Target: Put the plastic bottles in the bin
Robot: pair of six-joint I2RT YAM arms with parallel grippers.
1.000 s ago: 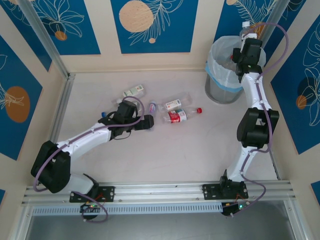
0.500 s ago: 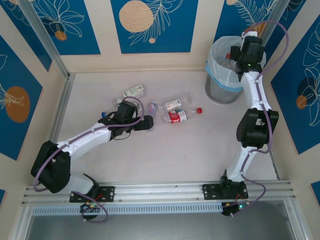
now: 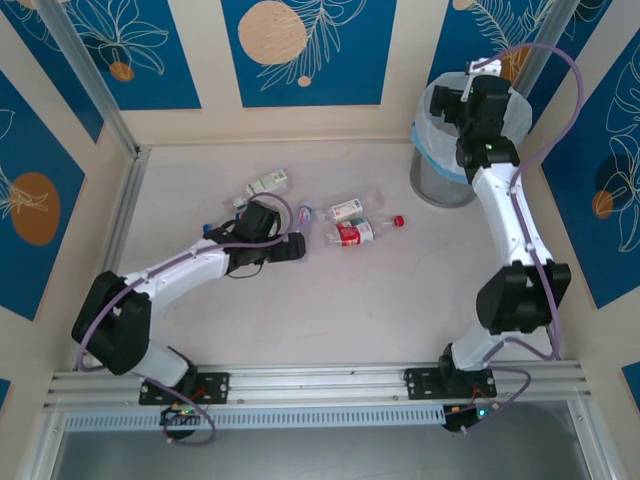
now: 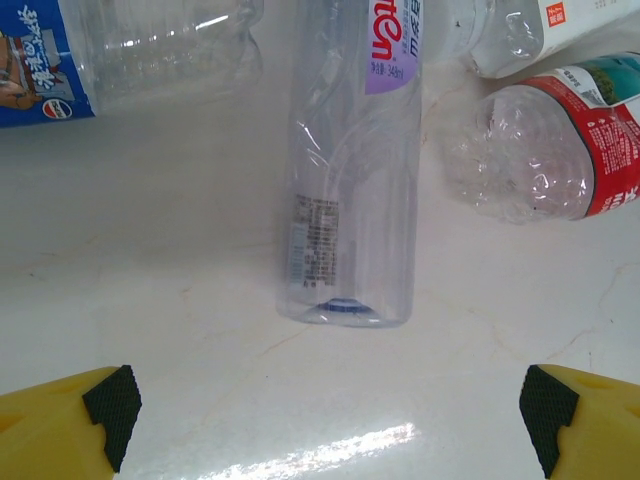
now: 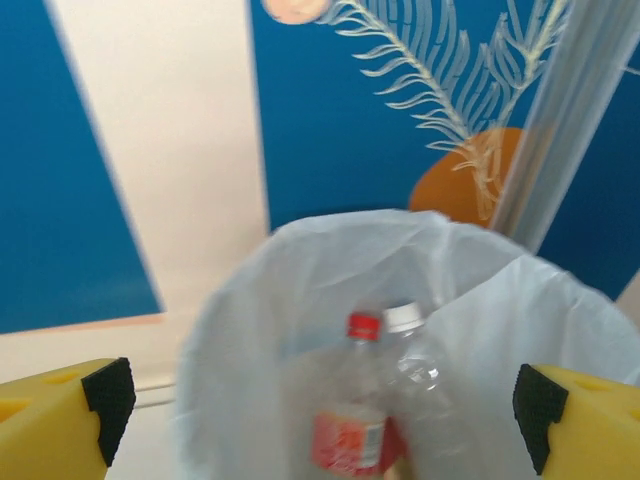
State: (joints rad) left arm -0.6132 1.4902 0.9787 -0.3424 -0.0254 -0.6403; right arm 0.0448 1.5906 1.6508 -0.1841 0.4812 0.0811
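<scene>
bin point(image 3: 432, 184): grey, bag-lined, upright, far right | red-capped bottle point(image 5: 350, 425), white-capped bottle point(image 5: 418, 385): inside it | plastic bottles point(image 3: 352, 232): lying mid-table

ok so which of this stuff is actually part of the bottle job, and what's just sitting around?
Job: bin; red-capped bottle and white-capped bottle inside it; on the table, red-label bottle, green-white bottle, purple-label bottle, blue-label bottle.
Just there: leaf-print wall panels, aluminium rail.

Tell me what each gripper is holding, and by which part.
Nothing. The left gripper stands open short of a clear bottle; the right gripper is open above the bin, empty.
</scene>
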